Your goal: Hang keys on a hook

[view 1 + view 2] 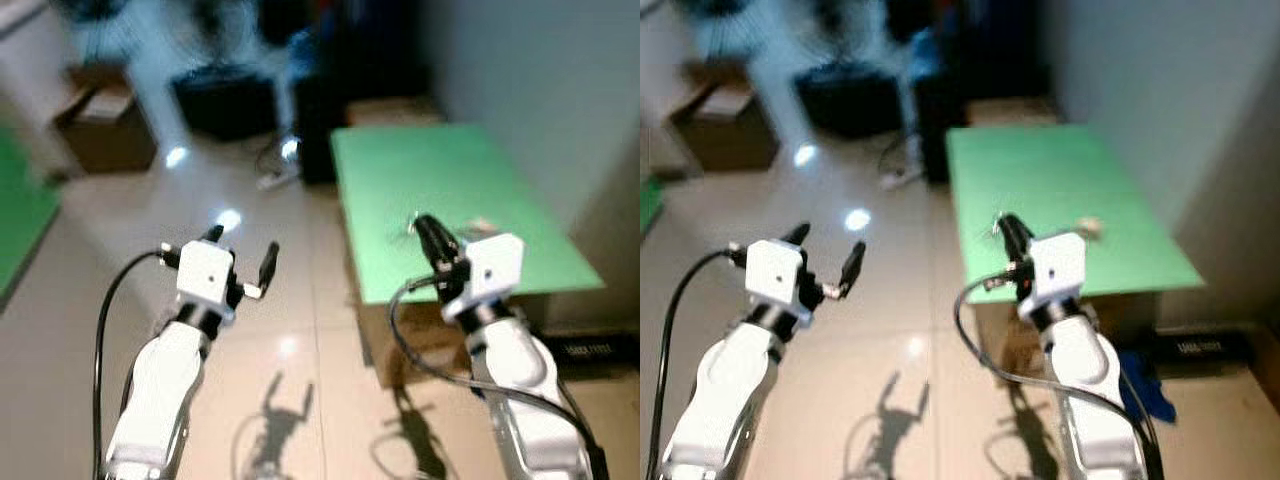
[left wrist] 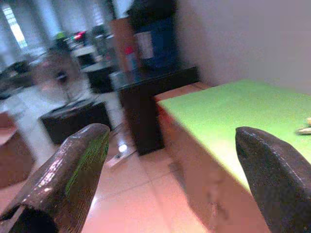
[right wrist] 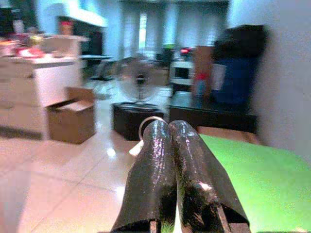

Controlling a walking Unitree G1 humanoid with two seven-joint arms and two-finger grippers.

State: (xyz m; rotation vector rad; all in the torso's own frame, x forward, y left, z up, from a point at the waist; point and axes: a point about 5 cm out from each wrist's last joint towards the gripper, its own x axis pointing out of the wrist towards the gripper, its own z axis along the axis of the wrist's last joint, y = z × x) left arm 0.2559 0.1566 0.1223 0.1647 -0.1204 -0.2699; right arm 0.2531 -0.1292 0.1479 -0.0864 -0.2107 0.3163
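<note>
My right gripper (image 1: 420,222) is shut, held over the near edge of the green table (image 1: 440,165). A thin metal key ring (image 3: 147,121) sticks out from between its fingertips, and the keys (image 1: 409,229) show as faint wire shapes at the tips. My left gripper (image 1: 242,243) is open with nothing between its fingers. It is held up over the tiled floor, to the left of the table. In the left wrist view the two black fingers (image 2: 73,170) stand wide apart and frame the table's edge.
A small beige object (image 1: 482,225) lies on the table near the right gripper. A grey wall runs along the table's right side. A dark cabinet (image 1: 325,120), a black box (image 1: 225,100) and a cardboard box (image 1: 100,130) stand beyond. A blue cloth (image 1: 1145,385) lies on the floor.
</note>
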